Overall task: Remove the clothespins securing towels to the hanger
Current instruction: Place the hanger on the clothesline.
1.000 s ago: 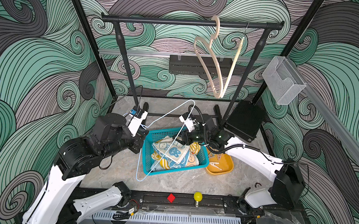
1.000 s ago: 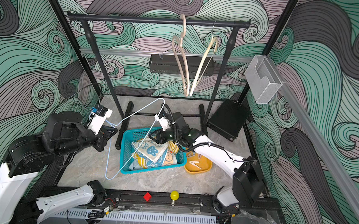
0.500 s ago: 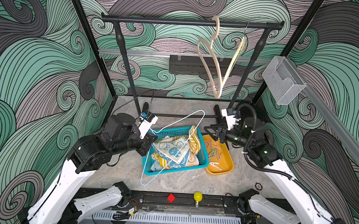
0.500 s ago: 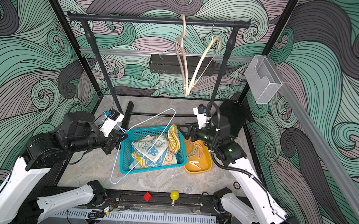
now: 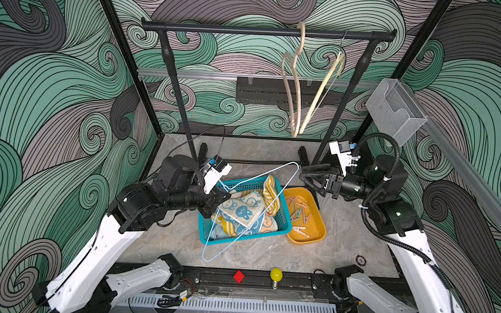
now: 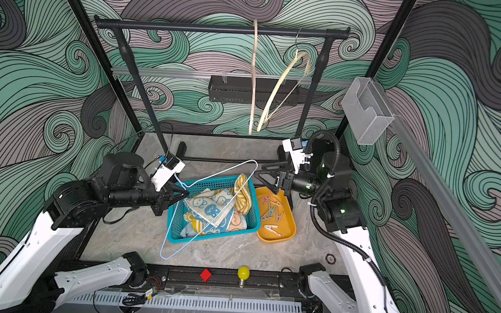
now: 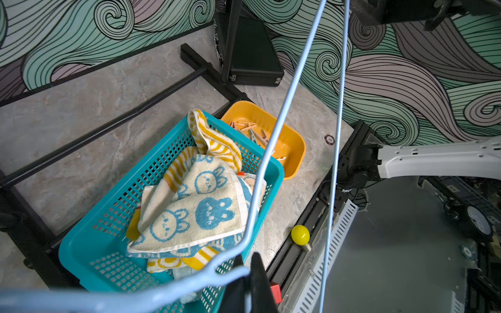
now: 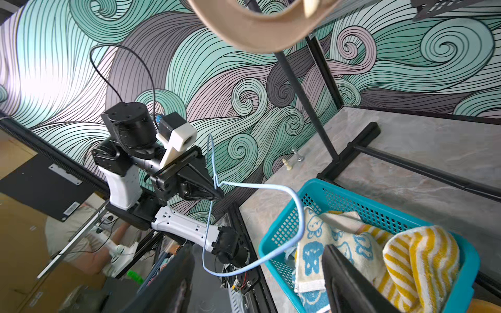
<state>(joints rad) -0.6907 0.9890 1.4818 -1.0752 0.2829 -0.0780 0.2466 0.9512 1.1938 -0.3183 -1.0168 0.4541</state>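
Observation:
A pale-blue wire hanger (image 5: pixel 260 178) slants over the teal basket (image 5: pixel 239 240), and no cloth or peg shows on its wire. My left gripper (image 5: pixel 226 195) is shut on its neck just below the hook, which the left wrist view shows as the gripper (image 7: pixel 245 271) pinching the wire. The towels (image 5: pixel 242 209) lie heaped in the basket, the yellow-striped one (image 8: pixel 417 257) draped over its rim. Several clothespins (image 5: pixel 301 210) lie in the orange tray (image 5: pixel 322 225). My right gripper (image 5: pixel 307 172) hovers open and holds nothing, above the tray's far end, beside the hanger's far corner; its fingers (image 8: pixel 173 271) are wide apart.
A black garment rack (image 5: pixel 250 31) spans the back, with wooden hangers (image 5: pixel 294 86) dangling above the right arm. A black case (image 7: pixel 252 51) stands at the back right. A yellow bulb (image 5: pixel 276 274) and a red cube (image 5: pixel 239 276) sit on the front rail.
My right gripper drew back from the hanger over the basket to the tray side and opened. My left gripper shifted right with the hanger. The striped towel now hangs on the basket rim.

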